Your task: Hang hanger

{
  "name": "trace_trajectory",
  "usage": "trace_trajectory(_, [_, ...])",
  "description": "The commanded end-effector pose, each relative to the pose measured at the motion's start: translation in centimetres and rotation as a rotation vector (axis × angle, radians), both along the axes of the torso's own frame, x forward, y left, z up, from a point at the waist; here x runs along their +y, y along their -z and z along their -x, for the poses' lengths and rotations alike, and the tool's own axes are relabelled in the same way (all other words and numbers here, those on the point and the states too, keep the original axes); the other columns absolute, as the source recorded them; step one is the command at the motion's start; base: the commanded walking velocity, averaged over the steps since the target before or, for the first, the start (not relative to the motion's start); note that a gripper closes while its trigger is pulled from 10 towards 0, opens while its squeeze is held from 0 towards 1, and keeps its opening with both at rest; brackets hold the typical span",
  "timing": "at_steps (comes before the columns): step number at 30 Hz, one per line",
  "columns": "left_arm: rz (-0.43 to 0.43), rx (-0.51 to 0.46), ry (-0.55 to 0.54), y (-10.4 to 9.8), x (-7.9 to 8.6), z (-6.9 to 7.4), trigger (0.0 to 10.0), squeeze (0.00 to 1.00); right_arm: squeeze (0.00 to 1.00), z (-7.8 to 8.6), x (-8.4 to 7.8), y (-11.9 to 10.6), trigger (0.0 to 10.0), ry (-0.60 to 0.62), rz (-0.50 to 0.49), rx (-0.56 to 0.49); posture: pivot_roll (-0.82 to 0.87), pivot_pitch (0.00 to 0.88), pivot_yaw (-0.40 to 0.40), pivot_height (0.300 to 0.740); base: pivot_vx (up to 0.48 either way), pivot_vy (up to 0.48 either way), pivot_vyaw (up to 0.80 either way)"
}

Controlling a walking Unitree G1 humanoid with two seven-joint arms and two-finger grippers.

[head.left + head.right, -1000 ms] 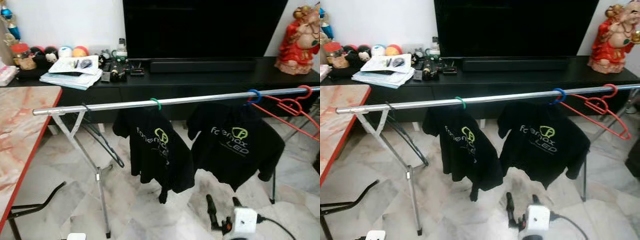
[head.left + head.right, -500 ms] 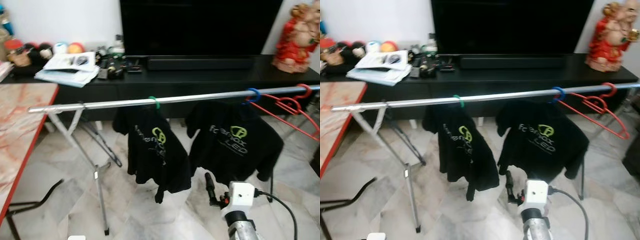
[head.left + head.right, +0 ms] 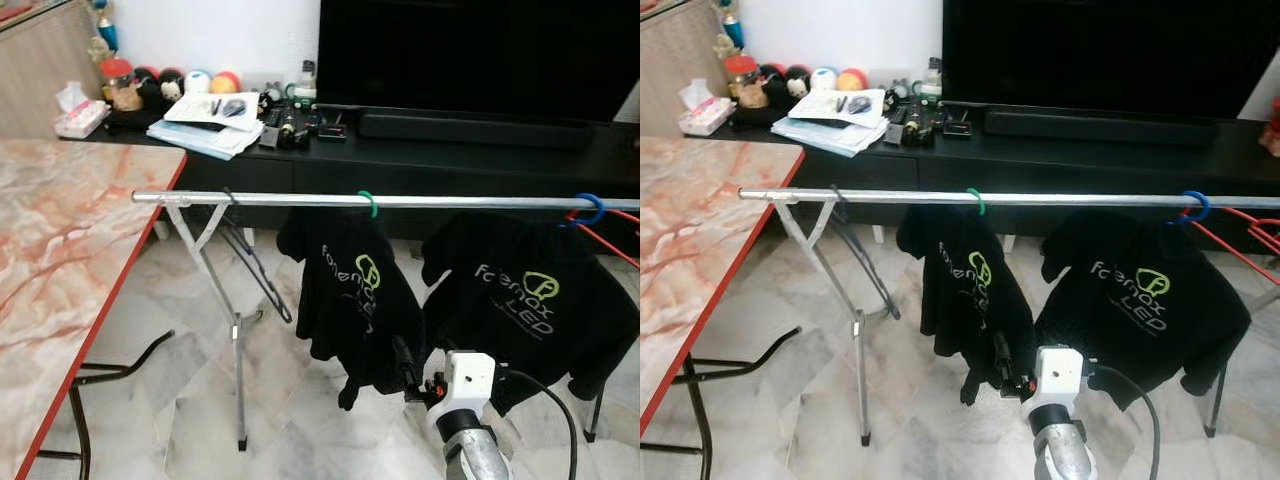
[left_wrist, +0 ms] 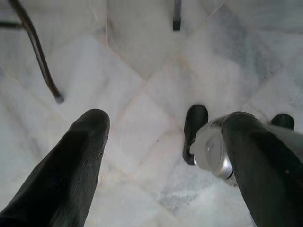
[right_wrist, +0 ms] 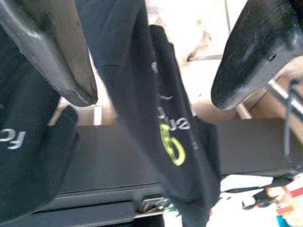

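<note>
A silver rail (image 3: 300, 200) on a folding stand crosses the room. Two black printed shirts hang from it, one on a green hanger (image 3: 368, 203) and one on a blue hanger (image 3: 590, 208). A bare red hanger (image 3: 1252, 232) hooks the rail at the far right, partly cut off. My right gripper (image 5: 154, 97) is raised low in front of the shirts, open and holding nothing, with the green-hanger shirt (image 5: 170, 132) just beyond its fingers. Its wrist camera box (image 3: 468, 378) sits in front of the shirts' lower edges. My left gripper (image 4: 165, 123) hangs open over the floor.
A marble-topped table with a red edge (image 3: 100, 330) fills the left. Behind the rail stands a low black TV cabinet (image 3: 450, 160) with papers, balls and small items. The stand's legs (image 3: 235, 340) and a black frame rest on the tiled floor.
The camera has swung left, so the rail and shirts sit further right and the red statue is out of frame. My right arm has risen closer to the shirts.
</note>
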State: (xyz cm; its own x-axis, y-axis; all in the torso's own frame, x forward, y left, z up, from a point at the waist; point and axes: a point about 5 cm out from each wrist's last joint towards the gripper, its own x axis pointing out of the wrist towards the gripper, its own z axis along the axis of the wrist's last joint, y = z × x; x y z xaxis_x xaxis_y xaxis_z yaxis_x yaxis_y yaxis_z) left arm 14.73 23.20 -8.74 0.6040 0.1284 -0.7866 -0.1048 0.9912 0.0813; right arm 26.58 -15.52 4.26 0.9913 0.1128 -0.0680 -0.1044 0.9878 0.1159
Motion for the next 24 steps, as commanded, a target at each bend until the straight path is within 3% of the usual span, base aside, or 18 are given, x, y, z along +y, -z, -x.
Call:
trace_trajectory(1, [0.003,0.038,0.005,0.3,0.0,0.8,10.0,0.0,0.0,0.2,-0.2,-0.1,10.0,0.006,0.008,0.002,-0.05,0.054,-0.011,0.74,0.255,0.0,0.0])
trace_trajectory(4, [0.006,0.038,0.013,0.3,-0.1,0.7,10.0,0.0,0.0,0.2,-0.2,-0.3,10.0,-0.007,0.027,-0.012,-0.06,0.046,-0.018,0.74,0.265,0.0,0.0])
trace_trajectory(10, [0.011,0.031,0.011,0.3,-0.2,0.6,10.0,0.0,0.0,0.1,-0.2,-0.7,10.0,-0.034,0.039,-0.023,-0.05,0.044,-0.025,0.74,0.301,0.0,0.8])
trace_trajectory(19, [0.014,0.027,0.02,0.4,-0.5,0.8,10.0,0.0,0.0,-0.3,0.1,-1.5,10.0,-0.029,0.017,-0.049,-0.05,0.058,-0.033,0.74,0.302,0.0,0.0])
trace_trajectory(24, [0.033,0.038,0.019,0.6,-0.6,1.2,10.0,0.0,0.0,-0.2,-0.1,-1.7,10.0,-0.013,0.03,-0.057,-0.05,0.057,-0.034,0.74,0.0,0.0,0.0])
